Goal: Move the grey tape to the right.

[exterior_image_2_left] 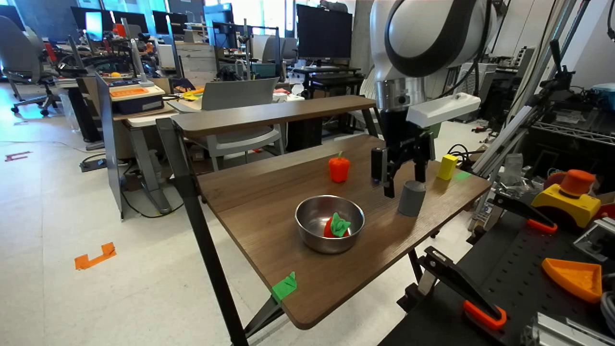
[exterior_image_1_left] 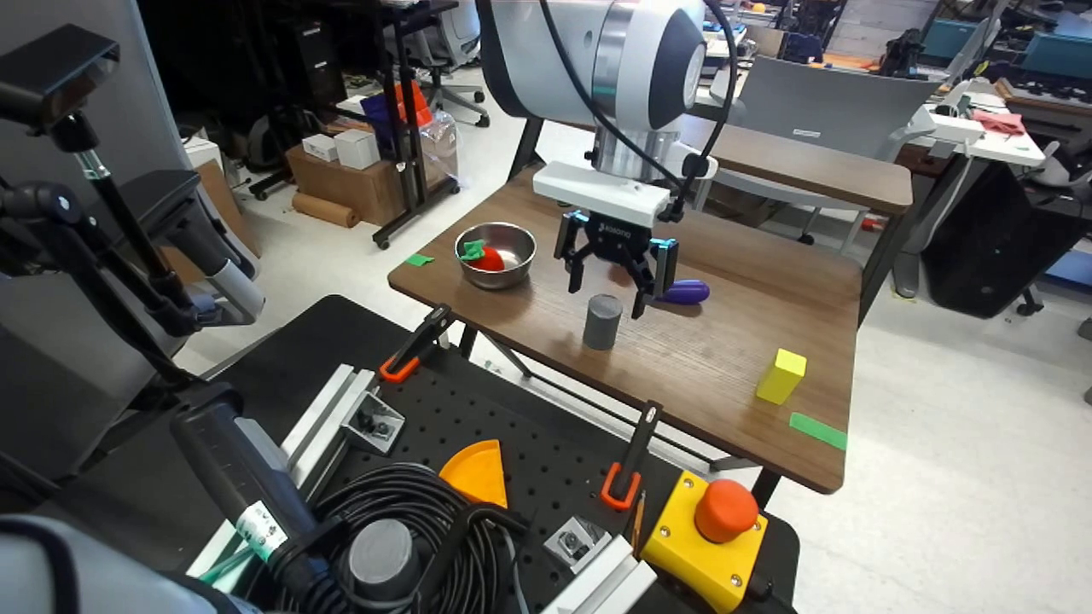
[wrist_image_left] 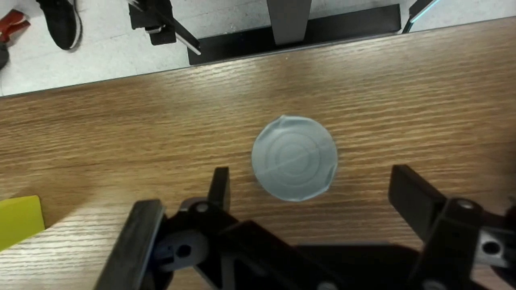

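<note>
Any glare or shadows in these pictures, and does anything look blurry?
In the wrist view, pale glare on the tabletop; a dark patch, probably shadow, beside the yellow block; the hand slightly soft, the grey tape clearer; in an exterior view, windows washed nearly white.

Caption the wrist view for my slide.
Open gripper above a wooden table, with grey tape standing ungrasped and a yellow block at the frame's left edge.

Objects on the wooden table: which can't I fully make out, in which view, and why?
Purple eggplant-shaped object: one end partly hidden behind the black two-finger gripper, in an exterior view.
Red-orange pepper-shaped object: mostly hidden behind the gripper, in an exterior view.
Yellow rectangular block: cut off by the left edge, wrist view.
Dark grey cylindrical tape roll: side hidden beneath its top, wrist view.
</note>
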